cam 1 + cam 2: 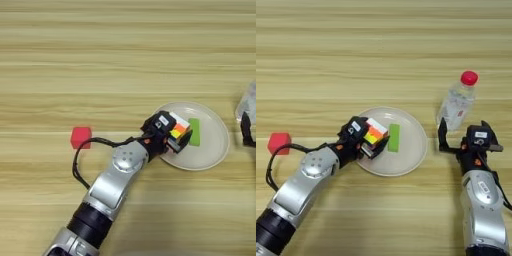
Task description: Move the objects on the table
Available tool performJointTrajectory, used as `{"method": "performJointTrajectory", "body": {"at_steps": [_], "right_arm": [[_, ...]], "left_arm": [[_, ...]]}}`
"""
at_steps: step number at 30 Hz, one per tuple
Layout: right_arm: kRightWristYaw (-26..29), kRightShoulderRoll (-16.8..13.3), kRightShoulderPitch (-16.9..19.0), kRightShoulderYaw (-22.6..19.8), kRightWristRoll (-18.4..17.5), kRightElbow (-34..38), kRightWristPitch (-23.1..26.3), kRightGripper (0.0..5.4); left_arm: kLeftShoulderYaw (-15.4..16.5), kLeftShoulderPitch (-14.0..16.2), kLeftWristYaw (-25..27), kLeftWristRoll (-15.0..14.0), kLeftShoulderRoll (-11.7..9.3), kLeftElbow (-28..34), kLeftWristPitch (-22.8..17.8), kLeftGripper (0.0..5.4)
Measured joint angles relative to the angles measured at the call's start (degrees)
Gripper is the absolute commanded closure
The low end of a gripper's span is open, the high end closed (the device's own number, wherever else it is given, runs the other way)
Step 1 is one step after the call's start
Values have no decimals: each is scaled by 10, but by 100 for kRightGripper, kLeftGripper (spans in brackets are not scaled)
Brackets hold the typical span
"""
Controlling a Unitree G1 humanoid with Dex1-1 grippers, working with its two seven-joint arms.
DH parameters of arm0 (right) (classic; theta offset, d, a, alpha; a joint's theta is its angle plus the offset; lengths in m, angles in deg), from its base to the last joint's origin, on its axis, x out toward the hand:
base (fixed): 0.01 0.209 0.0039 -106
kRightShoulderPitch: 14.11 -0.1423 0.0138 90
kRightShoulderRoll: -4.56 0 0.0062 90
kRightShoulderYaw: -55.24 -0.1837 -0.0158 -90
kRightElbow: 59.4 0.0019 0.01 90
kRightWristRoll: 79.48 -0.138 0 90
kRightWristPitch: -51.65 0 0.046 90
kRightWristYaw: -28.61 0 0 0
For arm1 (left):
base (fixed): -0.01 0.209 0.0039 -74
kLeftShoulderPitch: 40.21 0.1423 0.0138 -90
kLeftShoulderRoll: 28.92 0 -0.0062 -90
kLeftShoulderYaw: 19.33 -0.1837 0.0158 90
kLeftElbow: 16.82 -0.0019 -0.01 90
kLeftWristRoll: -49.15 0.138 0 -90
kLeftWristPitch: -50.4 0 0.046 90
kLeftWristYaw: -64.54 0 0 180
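round white shallow plate (415, 150) | lies flat on the wood, right of centre, rim fully on the surface || flat green rectangular strip (394, 137) | lies inside the plate, long side pointing away, near the plate's middle

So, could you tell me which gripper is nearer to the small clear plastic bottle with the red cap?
The right gripper: its open fingers sit just in front of the small clear plastic bottle with the red cap. The left gripper is off to the bottle's left, over the round white plate, letting go of the multicoloured puzzle cube.

Stereo head pair, looking steeply down, close; both share plate (212, 150), table (381, 45).
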Motion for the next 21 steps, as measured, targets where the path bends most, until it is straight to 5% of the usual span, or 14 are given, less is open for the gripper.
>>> {"method": "performJointTrajectory", "body": {"at_steps": [13, 21], "right_arm": [[0, 0, 0, 0, 0, 0, -1, 0], [1, 0, -1, 0, 0, -6, -2, 0]], "left_arm": [[19, 5, -5, -7, 1, 61, -6, 2], [82, 7, -22, -30, 3, 92, 0, 2]]}}
